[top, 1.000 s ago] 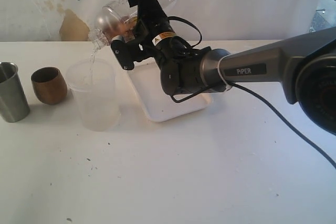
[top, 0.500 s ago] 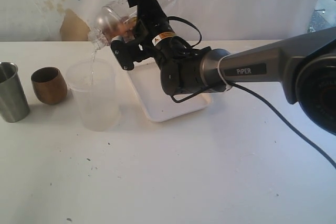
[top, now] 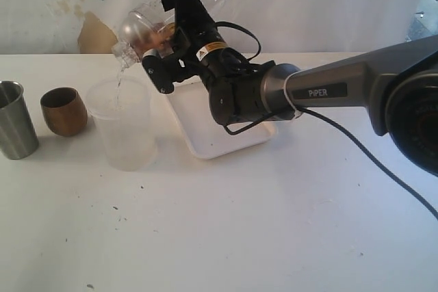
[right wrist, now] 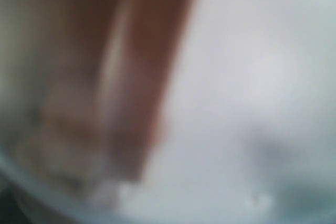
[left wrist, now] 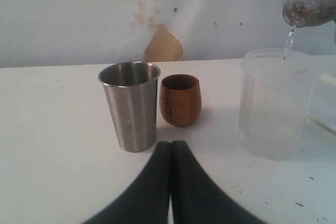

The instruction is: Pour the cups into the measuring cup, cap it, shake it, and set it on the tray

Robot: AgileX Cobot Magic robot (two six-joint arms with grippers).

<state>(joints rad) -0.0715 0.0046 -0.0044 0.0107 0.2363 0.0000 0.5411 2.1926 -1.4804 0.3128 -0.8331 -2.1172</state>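
**Two cups idle while the bottle tips over the tub**

One vessel was off the table (top: 239, 223). The clear bottle was clamped across its middle by the right gripper (top: 168, 31), the fingers spread wide around its body. The right wrist view gave only a blur at close range.

The bottle's long axis lay steeply tilted, with the mouth low on the left side of the exterior view and the base high and further right. The mouth hung above the rim of the frosted tub (top: 123, 131), and a thin stream of water (left wrist: 287, 43) fell from it into the tub.

The tray (top: 226, 138) lay just beside the tub, under the right arm, so that arm was plainly the nearer to it. Bringing the bottle upright would probably mean swinging the mouth up and back toward the tray side.

The left gripper (left wrist: 170, 148) sat low over the table with its fingers pressed together on nothing. The steel tumbler (left wrist: 131, 106) and the wooden cup (left wrist: 180, 99) stood upright straight ahead of it, side by side, left of the tub.
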